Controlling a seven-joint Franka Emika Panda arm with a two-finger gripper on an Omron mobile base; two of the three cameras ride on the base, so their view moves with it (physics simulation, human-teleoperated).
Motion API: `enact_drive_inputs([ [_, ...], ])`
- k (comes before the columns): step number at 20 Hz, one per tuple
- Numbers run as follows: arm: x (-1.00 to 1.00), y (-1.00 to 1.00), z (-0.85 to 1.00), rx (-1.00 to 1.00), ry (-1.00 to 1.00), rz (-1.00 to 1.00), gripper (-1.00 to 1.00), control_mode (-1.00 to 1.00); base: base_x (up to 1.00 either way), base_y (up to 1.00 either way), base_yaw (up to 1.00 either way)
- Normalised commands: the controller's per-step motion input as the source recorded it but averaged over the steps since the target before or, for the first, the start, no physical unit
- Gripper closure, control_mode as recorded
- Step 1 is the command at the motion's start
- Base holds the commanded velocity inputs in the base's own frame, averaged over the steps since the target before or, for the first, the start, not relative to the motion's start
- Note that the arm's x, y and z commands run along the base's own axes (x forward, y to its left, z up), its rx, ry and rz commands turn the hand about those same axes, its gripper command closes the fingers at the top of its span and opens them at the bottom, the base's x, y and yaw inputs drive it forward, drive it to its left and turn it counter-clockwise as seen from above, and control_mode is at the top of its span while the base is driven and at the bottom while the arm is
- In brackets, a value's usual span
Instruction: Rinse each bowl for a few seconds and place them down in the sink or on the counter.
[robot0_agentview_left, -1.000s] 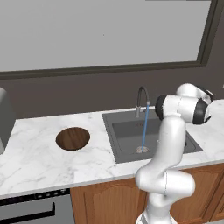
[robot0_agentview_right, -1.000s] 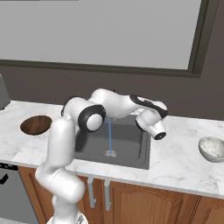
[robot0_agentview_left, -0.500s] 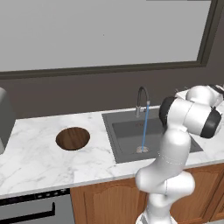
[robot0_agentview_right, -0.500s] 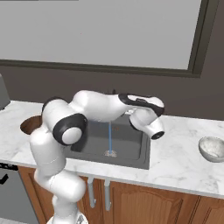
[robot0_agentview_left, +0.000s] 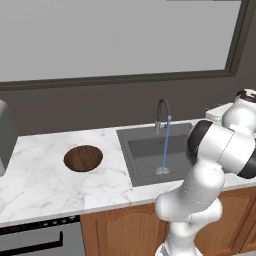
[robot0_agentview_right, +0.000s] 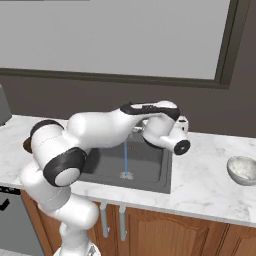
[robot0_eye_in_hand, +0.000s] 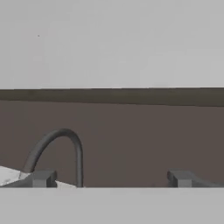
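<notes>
Hand view gives you the two-finger gripper (robot0_eye_in_hand: 112, 178) spread wide with nothing between its tips, facing the thin arched dark faucet (robot0_eye_in_hand: 56, 154); water runs into the dark grey rectangular sink (robot0_agentview_left: 150, 150). You have the dark brown wood-like bowl (robot0_agentview_left: 83, 158) left of the sink on the white marble-look counter (robot0_agentview_left: 45, 185); the pale grey-white bowl (robot0_agentview_right: 243, 169) sits on the counter well to its right.

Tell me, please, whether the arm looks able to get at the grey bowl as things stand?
Probably yes. The grey bowl sits alone on bare counter right of the sink, and the open end effector holds nothing, though it faces the wall.
</notes>
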Motion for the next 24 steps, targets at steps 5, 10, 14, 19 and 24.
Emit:
enact_drive_inputs([
  [5, -0.23, 0.0, -0.01, -0.15, 0.36, -0.11, -1.0, -1.0, 0.0, 0.0, 0.0],
  [10, -0.12, -0.05, 0.0, -0.2, 0.37, -0.11, -1.0, -1.0, 0.0, 0.0, 0.0],
  [14, -0.02, -0.24, 0.09, -0.21, 0.37, -0.1, -1.0, -1.0, 0.0, 0.0, 0.0],
  [19, 0.0, -0.39, 0.26, -0.16, 0.35, -0.1, -1.0, -1.0, 0.0, 0.0, 0.0],
  [24, -0.03, -0.51, 0.25, -0.07, 0.38, -0.13, -1.0, -1.0, 0.0, 0.0, 0.0],
])
